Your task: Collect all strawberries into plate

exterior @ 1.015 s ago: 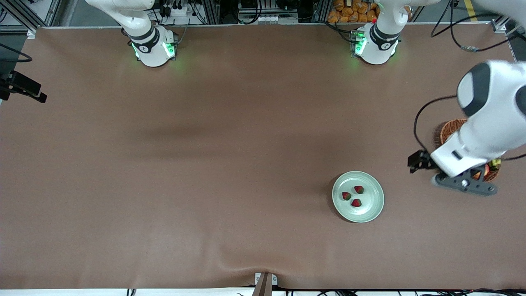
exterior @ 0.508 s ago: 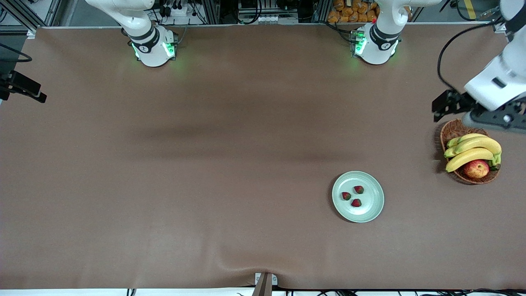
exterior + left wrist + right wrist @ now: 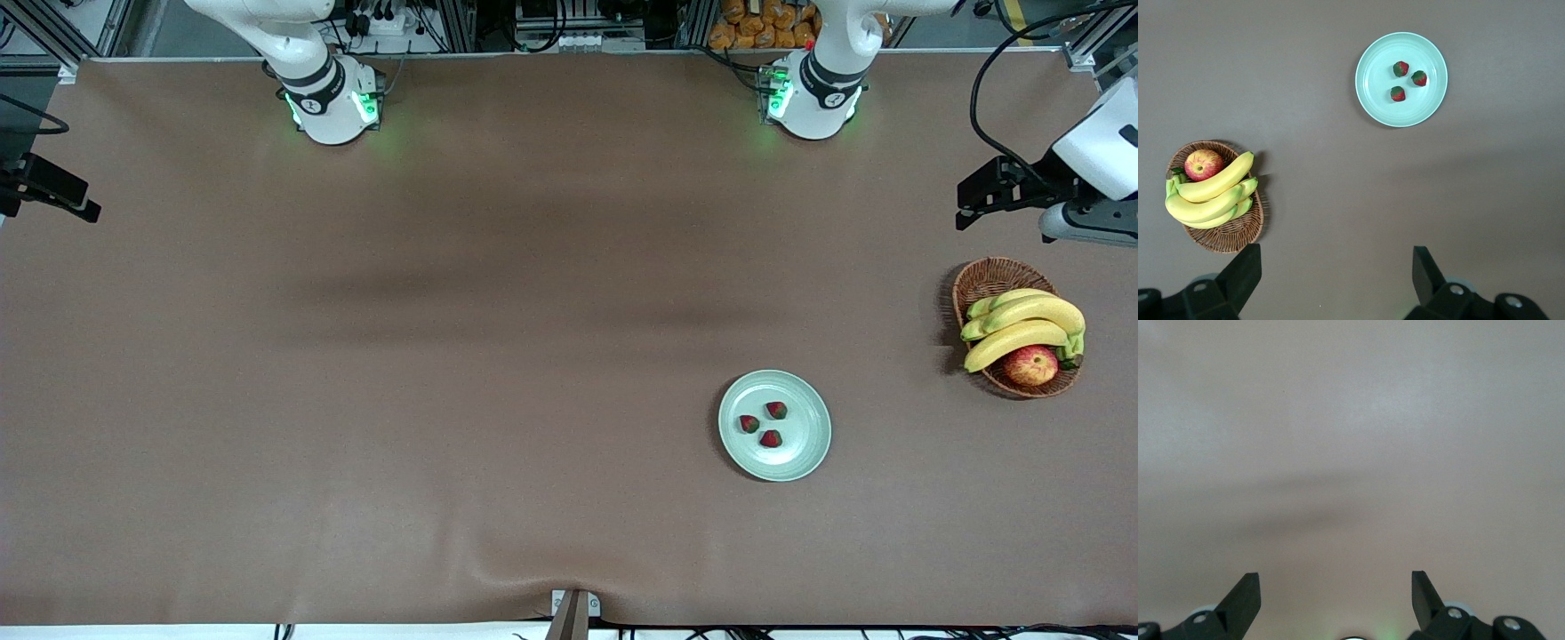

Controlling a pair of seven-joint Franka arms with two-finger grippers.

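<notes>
The brown surface [image 3: 444, 356] carries no loose berry. The mint-green plate [image 3: 800, 453], nearer to the front camera than the wicker basket [image 3: 987, 280], holds all three strawberries [image 3: 765, 425], so the task is judged complete.

The left hand [image 3: 1335, 283] is spread wide and empty; a second ago it was over the basket, now it is raised clear of it. The right hand [image 3: 1335, 600], also wide and empty, waits.

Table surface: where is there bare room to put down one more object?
The table is bare from the plate toward the right arm's end, and between plate and basket. Crowded: the basket, filled with bananas and an apple; three strawberries occupy the plate.
</notes>
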